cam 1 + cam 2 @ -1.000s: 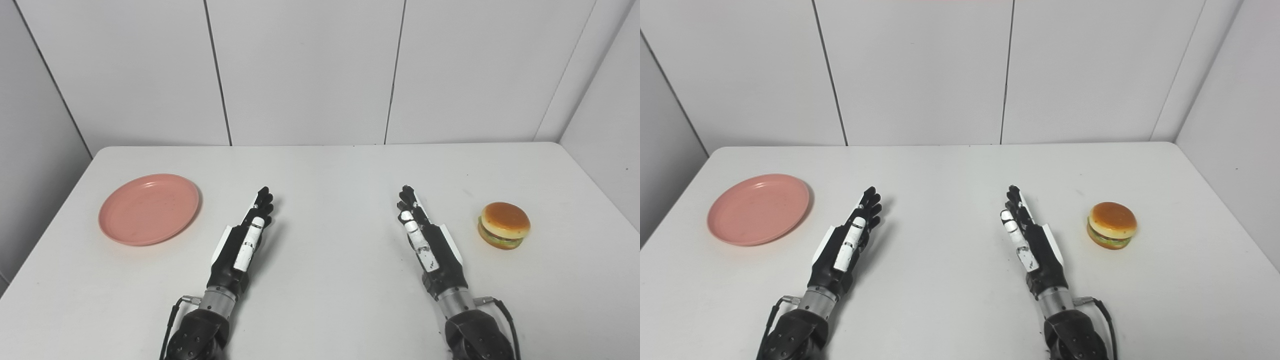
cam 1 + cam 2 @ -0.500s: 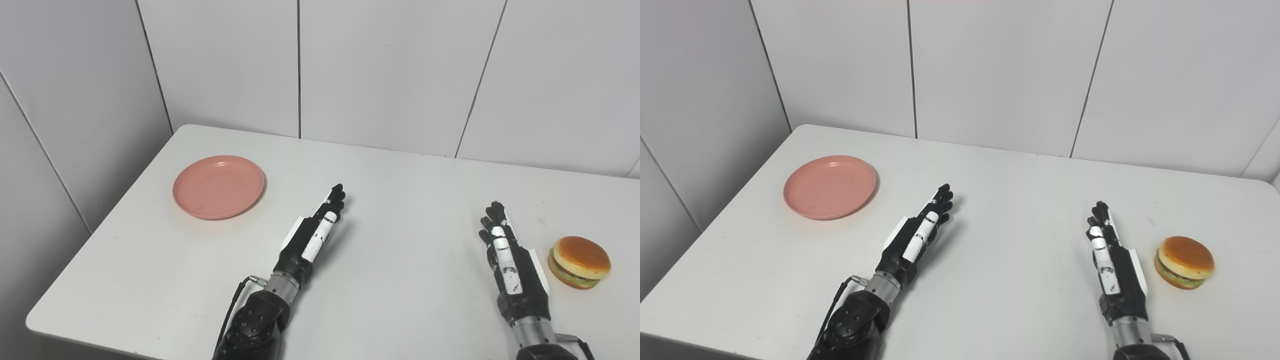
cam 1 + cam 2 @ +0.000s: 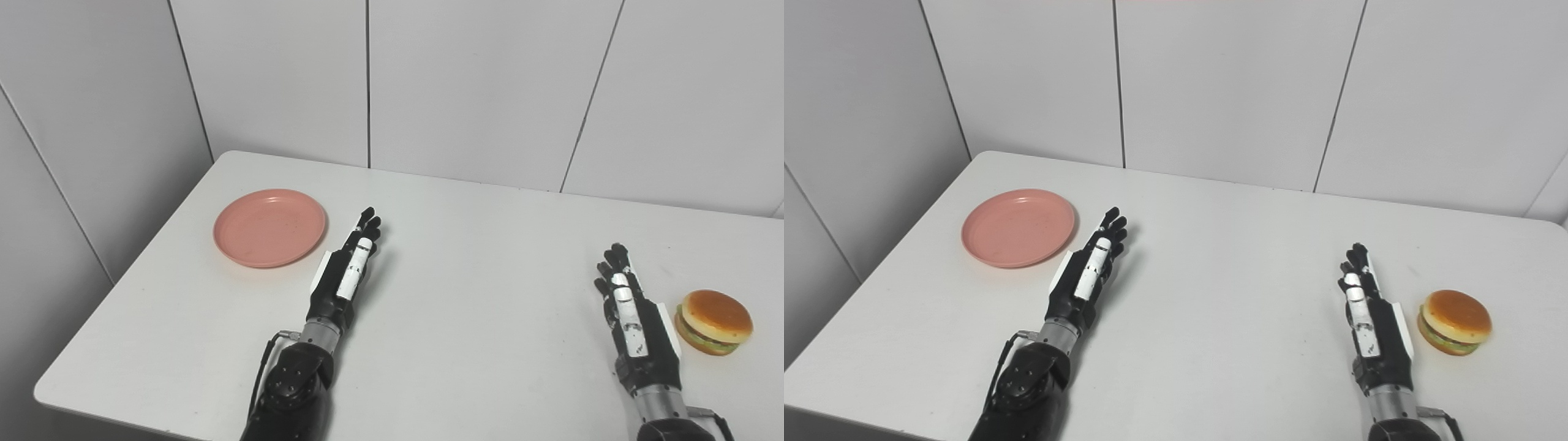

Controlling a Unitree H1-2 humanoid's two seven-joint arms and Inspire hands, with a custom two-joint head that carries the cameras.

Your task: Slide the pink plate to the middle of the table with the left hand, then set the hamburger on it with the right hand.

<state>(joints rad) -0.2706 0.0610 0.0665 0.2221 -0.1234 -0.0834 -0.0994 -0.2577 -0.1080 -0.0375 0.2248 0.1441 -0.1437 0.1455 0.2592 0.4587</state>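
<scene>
Fingers (image 3: 365,222) of left hand (image 3: 345,272) straight, empty, beside pink plate (image 3: 269,227)

Matt pink plate (image 3: 269,227), glossy hamburger (image 3: 713,321), smooth table (image 3: 490,245).

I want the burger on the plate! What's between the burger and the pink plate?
Both hands: left hand beside the pink plate, right hand beside the hamburger, on bare table.
</scene>
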